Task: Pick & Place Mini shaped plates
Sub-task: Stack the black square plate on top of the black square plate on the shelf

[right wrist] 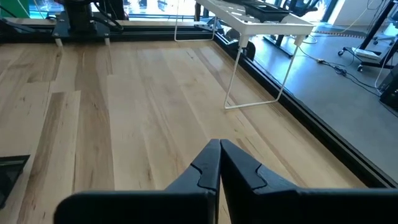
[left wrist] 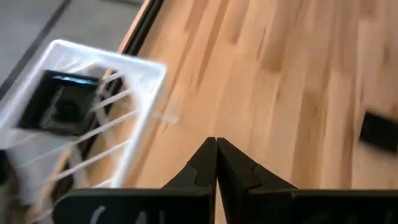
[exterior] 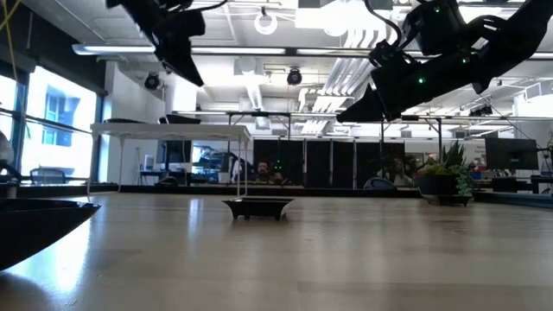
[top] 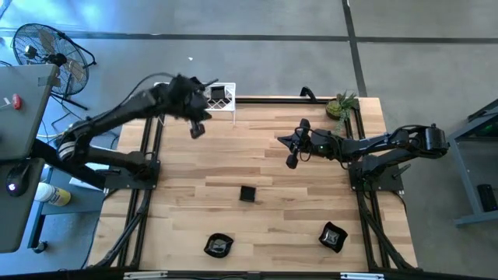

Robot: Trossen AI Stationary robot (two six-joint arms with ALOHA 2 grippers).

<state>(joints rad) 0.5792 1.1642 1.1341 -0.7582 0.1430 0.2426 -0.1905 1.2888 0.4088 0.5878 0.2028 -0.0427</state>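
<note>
Three glossy black mini plates lie flat on the table: a square one [top: 247, 194] near the middle, also in the low view [exterior: 257, 207], and two near the near edge [top: 219, 246] [top: 333, 236]. More black plates sit in the white wire rack [top: 222, 97] at the far edge. My left gripper [top: 196, 131] [left wrist: 216, 155] hovers shut above the table just near of the rack, holding nothing. My right gripper [top: 291, 161] [right wrist: 219, 155] hovers shut over the table's right-centre, also holding nothing.
A small green potted plant [top: 342, 105] stands at the far right corner. The rack [right wrist: 261, 25] stands on thin white legs at the far edge. Bare wood lies between the grippers and the plates. A fan and a side table stand off the table's left.
</note>
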